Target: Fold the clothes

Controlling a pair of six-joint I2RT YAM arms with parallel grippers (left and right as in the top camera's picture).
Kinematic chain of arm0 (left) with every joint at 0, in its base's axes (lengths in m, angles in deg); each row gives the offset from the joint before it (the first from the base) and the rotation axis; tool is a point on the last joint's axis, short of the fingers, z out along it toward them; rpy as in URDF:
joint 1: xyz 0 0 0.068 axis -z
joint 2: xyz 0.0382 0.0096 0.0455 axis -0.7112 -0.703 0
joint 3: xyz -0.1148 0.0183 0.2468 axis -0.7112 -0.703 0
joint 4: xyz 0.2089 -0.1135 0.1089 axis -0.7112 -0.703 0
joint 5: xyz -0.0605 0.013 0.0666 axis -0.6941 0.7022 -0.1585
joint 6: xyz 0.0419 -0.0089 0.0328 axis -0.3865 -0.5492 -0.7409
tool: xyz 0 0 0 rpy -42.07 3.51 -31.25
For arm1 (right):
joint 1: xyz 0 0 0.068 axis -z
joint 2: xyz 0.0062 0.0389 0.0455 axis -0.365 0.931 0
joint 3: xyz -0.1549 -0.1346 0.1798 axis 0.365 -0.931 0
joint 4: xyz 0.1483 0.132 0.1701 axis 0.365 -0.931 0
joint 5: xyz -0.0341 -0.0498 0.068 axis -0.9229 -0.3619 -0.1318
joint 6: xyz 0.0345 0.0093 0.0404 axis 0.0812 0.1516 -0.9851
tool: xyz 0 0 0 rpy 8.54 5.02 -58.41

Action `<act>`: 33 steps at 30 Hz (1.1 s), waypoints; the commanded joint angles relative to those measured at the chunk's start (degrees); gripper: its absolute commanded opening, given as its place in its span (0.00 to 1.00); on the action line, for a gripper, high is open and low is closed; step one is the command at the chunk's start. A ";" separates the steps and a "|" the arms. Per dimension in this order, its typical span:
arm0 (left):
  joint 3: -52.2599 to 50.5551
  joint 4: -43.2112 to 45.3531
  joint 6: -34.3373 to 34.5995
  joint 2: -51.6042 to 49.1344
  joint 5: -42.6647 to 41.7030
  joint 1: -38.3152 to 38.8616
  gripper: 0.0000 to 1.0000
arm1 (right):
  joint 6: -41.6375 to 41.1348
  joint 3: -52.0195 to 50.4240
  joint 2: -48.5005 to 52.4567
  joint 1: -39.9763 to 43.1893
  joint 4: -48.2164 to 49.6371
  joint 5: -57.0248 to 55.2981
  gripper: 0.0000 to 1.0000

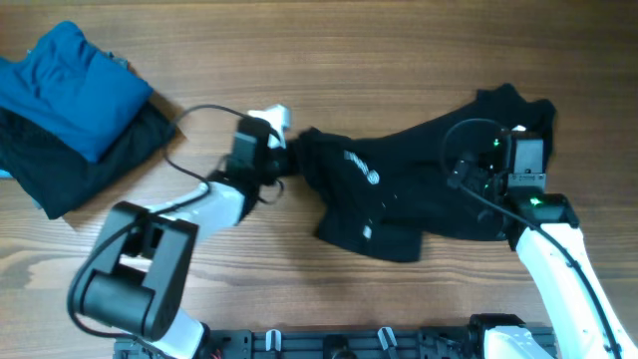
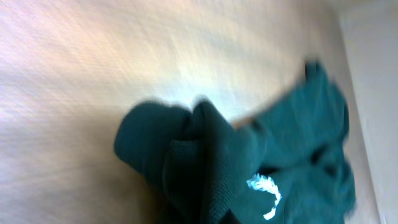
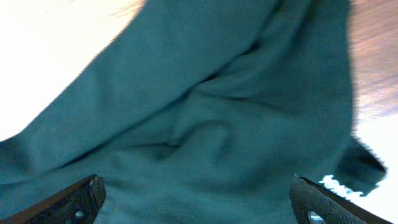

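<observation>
Bunching is risked if clothes (image 1: 419,184) are dragged while crumpled; right gripper (image 3: 196,190) jaws are held wide over them; left gripper (image 1: 283,160) jaws are shut.

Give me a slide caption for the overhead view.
Left pincer and right pincer at opposite ends of the crumpled black garment.

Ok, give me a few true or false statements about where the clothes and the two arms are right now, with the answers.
1. The black logo garment lies flat and neatly folded. False: it is crumpled and bunched.
2. A blue garment lies on top of a plain black garment. True.
3. The right gripper has its fingers spread apart over the fabric. True.
4. The left gripper is over the blue garment. False: it is at the logo garment's left edge.
</observation>
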 commanded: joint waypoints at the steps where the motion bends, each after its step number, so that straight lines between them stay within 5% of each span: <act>1: 10.88 1.22 0.17 4.81 1.95 -12.31 0.04 | -0.79 0.24 3.13 4.42 0.92 -3.48 1.00; 2: 14.97 1.14 0.85 4.74 1.81 -15.30 0.04 | -0.57 0.24 4.20 5.22 1.38 -2.86 1.00; 3: 19.08 0.76 3.50 4.55 1.75 -18.38 0.63 | -0.52 0.24 5.38 5.27 1.46 -2.60 0.99; 4: 20.33 0.37 4.26 4.52 1.49 -20.02 1.00 | -0.55 0.24 6.67 5.27 1.46 -1.46 1.00; 5: 20.35 -2.05 4.26 4.52 0.35 -20.65 1.00 | -0.59 0.24 7.80 5.27 1.55 -0.04 1.00; 8: 20.24 -30.67 4.20 4.46 -1.07 -18.01 1.00 | -0.55 0.24 11.17 5.27 1.55 0.61 1.00; 12: 17.99 -53.92 4.07 2.27 1.79 -9.79 1.00 | -0.26 0.24 12.72 5.27 1.55 1.07 1.00; 16: 15.30 -49.92 4.90 -1.42 1.75 -2.10 1.00 | 0.92 0.24 12.72 5.27 1.33 1.05 1.00; 20: 15.30 -45.35 13.66 -8.02 1.75 3.98 0.93 | 0.87 0.24 12.72 5.27 0.48 1.05 1.00; 21: 15.30 -43.23 13.64 -8.59 1.77 4.72 0.78 | 0.87 0.24 12.72 5.27 0.44 1.05 1.00; 23: 15.30 -40.61 13.64 -8.68 1.73 5.55 0.25 | 0.90 0.24 12.72 5.27 0.44 1.05 1.00; 24: 15.30 -41.22 13.64 -8.66 1.75 5.53 0.10 | 0.90 0.24 12.72 5.27 0.42 1.03 1.00; 30: 15.30 -57.53 8.39 -7.56 3.74 0.39 0.04 | 2.08 0.24 12.72 5.27 1.60 3.08 1.00; 33: 15.30 -69.26 4.98 -3.98 14.84 -9.51 0.04 | 8.44 0.13 12.76 5.27 4.50 19.54 0.99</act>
